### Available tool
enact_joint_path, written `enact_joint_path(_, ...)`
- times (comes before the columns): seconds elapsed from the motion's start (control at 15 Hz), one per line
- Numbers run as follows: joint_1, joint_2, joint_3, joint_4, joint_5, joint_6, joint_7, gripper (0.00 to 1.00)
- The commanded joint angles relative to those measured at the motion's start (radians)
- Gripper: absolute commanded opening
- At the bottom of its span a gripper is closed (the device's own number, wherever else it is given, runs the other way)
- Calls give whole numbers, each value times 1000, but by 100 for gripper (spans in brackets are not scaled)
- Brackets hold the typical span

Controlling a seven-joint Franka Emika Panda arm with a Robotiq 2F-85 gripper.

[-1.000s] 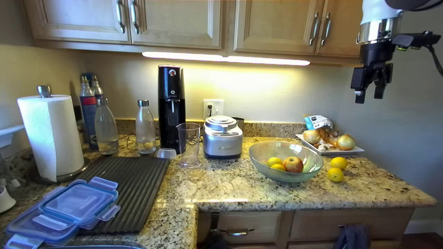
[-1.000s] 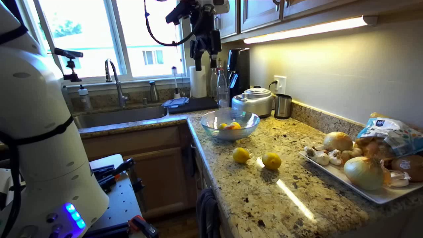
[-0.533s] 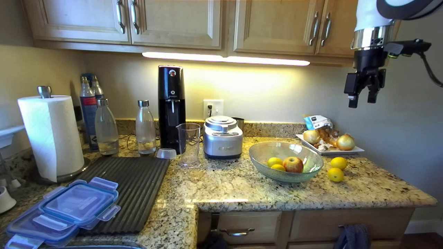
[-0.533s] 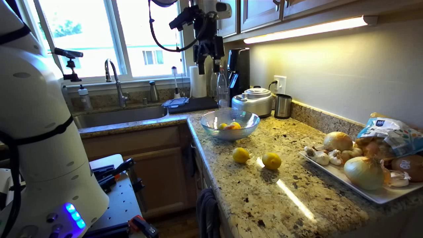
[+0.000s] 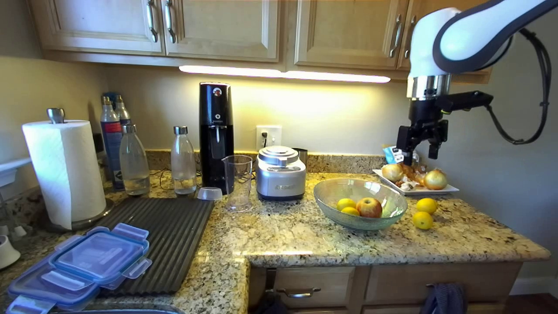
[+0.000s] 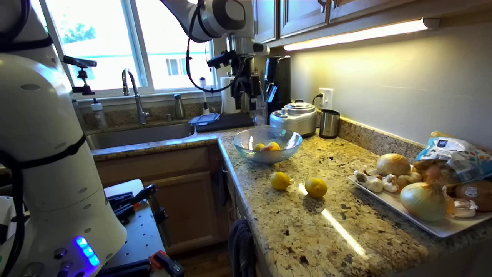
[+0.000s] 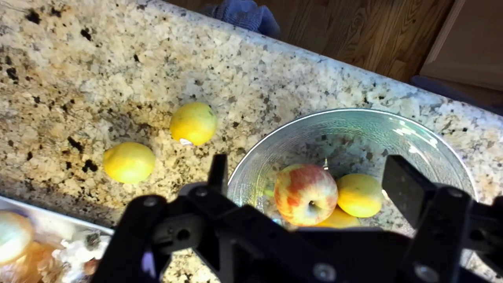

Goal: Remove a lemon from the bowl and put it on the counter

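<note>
The clear glass bowl (image 5: pixel 370 223) stands on the speckled granite counter (image 5: pixel 279 237). It holds a red-yellow apple (image 7: pixel 304 194) and two lemons. One lemon (image 7: pixel 359 195) lies beside the apple; another lemon (image 7: pixel 340 219) is partly hidden under the apple and gripper. Two more lemons lie on the counter beside the bowl: one nearer (image 7: pixel 193 124) and one farther off (image 7: pixel 129 162). My gripper (image 5: pixel 420 158) is open and empty, fingers pointing down, above bowl height. In the wrist view the open gripper (image 7: pixel 306 161) frames the apple and the lemons in the bowl.
A white plate (image 6: pixel 436 232) with onions and garlic stands near the loose lemons, a bag (image 6: pixel 453 157) behind it. A steel cooker (image 5: pixel 281 181) and a clear pitcher (image 5: pixel 238 187) stand beside the bowl. Cabinets (image 5: pixel 348 30) hang above. The counter's front edge (image 5: pixel 392 257) runs before the bowl.
The gripper has come down and, in an exterior view, moved left toward the bowl, mostly in the last half second. It stays open. The bowl and fruit have not moved.
</note>
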Motion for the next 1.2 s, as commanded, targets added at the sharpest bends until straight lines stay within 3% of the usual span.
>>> enact_joint_path(0.0, 49, 134, 11, 87, -42, -14, 64, 100)
enact_joint_path(0.2, 80, 202, 0, 145, -19, -29, 41, 100)
enact_joint_path(0.27, 81, 169, -7, 101, -16, -4, 29, 100)
enact_joint_path(0.73, 86, 202, -9, 119, 15, 10, 23, 100)
enact_joint_path(1.13, 97, 293, -16, 122, 170, 282, 152, 100)
